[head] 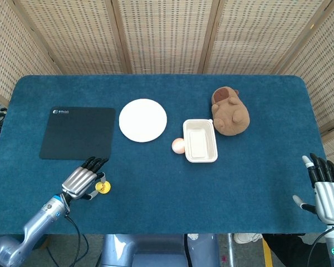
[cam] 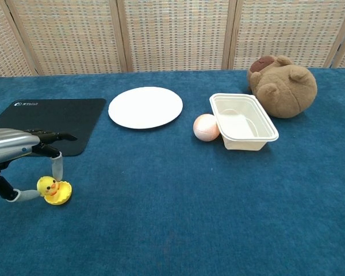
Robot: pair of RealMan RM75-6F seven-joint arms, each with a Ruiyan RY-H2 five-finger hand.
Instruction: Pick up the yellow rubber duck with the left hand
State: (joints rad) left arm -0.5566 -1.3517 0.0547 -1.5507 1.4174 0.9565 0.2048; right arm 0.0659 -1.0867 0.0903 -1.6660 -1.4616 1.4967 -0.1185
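The yellow rubber duck (cam: pixel 47 186) is pinched between the thumb and a finger of my left hand (cam: pixel 20 150). It sits in or just over a small yellow cup (cam: pixel 60 196) at the near left of the blue table. In the head view the duck shows between the thumb and finger, over the yellow cup, which is mostly in view. My right hand (head: pixel 325 187) hangs off the table's near right corner with its fingers spread and nothing in it.
A black mouse pad (head: pixel 78 132) lies behind the left hand. Further right are a white plate (head: pixel 143 119), a pink ball (head: pixel 178 146), a cream tray (head: pixel 200 141) and a brown plush toy (head: pixel 230 112). A wicker screen stands behind the table.
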